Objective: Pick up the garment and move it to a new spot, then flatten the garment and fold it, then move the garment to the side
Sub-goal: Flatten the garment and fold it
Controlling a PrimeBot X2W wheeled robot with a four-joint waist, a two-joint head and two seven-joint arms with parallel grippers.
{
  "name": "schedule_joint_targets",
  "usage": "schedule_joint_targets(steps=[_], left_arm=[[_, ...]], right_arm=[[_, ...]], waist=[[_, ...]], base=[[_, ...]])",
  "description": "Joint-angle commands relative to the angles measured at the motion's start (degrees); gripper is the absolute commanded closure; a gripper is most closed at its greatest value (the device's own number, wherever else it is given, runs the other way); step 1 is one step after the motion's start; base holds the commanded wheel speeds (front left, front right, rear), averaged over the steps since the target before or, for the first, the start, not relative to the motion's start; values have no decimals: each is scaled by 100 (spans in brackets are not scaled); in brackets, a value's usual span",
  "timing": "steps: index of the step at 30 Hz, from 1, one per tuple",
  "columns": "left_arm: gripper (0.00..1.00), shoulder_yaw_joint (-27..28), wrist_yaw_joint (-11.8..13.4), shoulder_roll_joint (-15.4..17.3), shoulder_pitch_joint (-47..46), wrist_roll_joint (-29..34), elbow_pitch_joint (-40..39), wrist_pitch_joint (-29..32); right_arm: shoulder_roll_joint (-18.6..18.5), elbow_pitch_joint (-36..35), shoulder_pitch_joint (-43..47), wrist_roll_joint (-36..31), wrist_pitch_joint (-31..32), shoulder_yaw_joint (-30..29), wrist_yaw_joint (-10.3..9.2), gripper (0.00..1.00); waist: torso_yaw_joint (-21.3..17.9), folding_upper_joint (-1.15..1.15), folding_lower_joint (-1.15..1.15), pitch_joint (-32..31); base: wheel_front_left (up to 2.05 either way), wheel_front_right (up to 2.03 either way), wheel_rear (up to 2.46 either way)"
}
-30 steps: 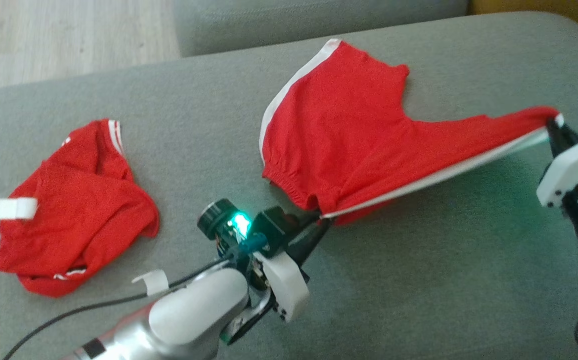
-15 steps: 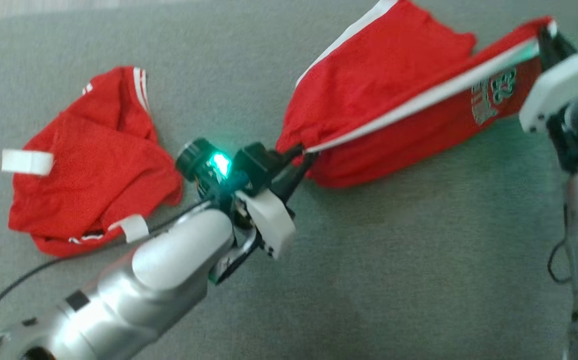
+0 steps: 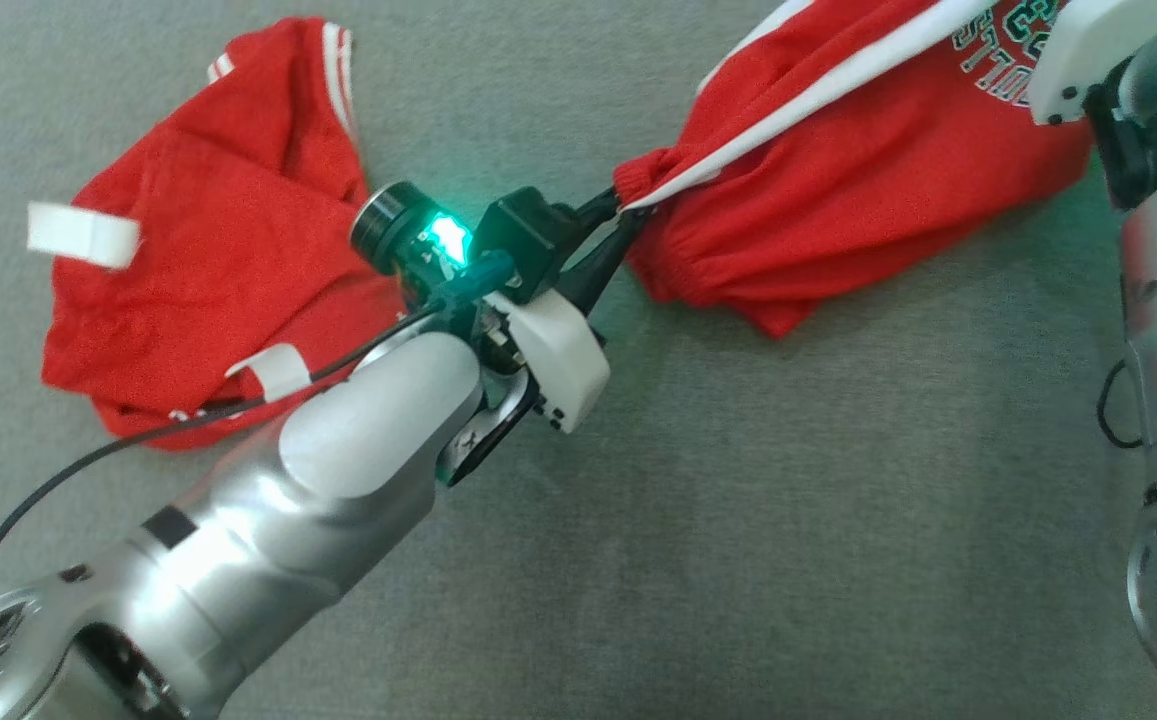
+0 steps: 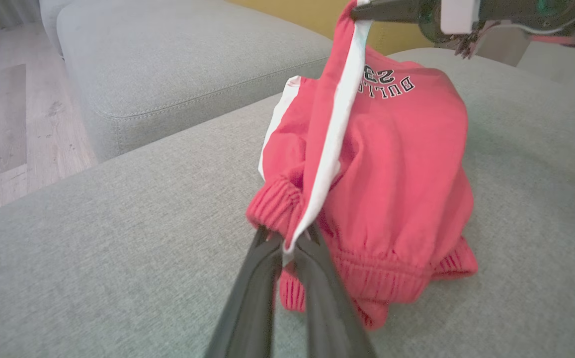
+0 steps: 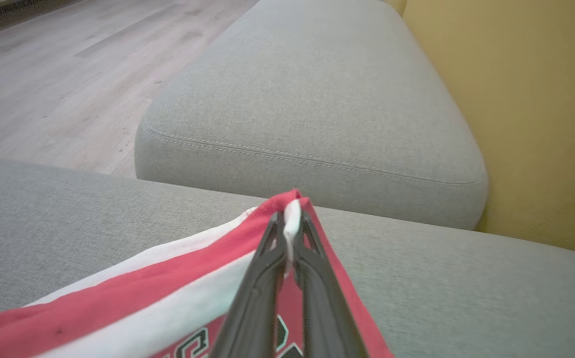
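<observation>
The garment (image 3: 838, 200) is a pair of red shorts with a white side stripe and dark lettering. It hangs stretched between my two grippers above the grey sofa seat (image 3: 788, 520). My left gripper (image 3: 618, 215) is shut on the ribbed waistband corner at the stripe's end (image 4: 287, 243). My right gripper (image 5: 289, 219) is shut on the stripe's other end, seen high in the left wrist view (image 4: 362, 12). The garment's lower folds (image 4: 406, 278) sag onto the seat.
A second red garment (image 3: 208, 220) with white tape tags (image 3: 83, 233) lies crumpled on the seat to the left, partly behind my left forearm. Another grey cushion (image 5: 312, 99) stands beyond, with wood floor (image 5: 68, 74) and a yellow wall (image 5: 531, 99).
The head camera has tilted, shifting the whole picture. The garment's far part has come off the seat and gathered between the two grippers, and its lettered side now shows.
</observation>
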Motion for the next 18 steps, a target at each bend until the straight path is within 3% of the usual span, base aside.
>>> schedule_joint_targets(steps=[1,13,14,15,16,18], left_arm=[[100,211,-42,7,-298,31,-58,-100],[100,129,-129,-240,-510,84,235,-212],[87,122,-130,-250,-522,86,261,-206],[30,129,-107,-258,-533,91,284,-222],[0,148,-64,-264,-544,100,306,-257],[0,175,-8,-271,-556,103,343,-299]], right_arm=[[91,36,-299,-108,-166,20,-5,100],[-94,1049,-896,-607,-688,-328,-5,100],[-103,1107,-920,-660,-722,-377,-5,0],[-109,1183,-941,-717,-709,-423,-5,0],[-108,1228,-965,-763,-741,-475,-5,0],[-123,1286,-1003,-838,-818,-625,-5,0]], waist=[[172,0,-1,154],[398,0,-1,374],[405,0,-1,387],[410,0,-1,397],[410,0,-1,403],[398,0,-1,393]], base=[[0,0,0],[0,0,0],[0,0,0],[0,0,0],[0,0,0],[0,0,0]])
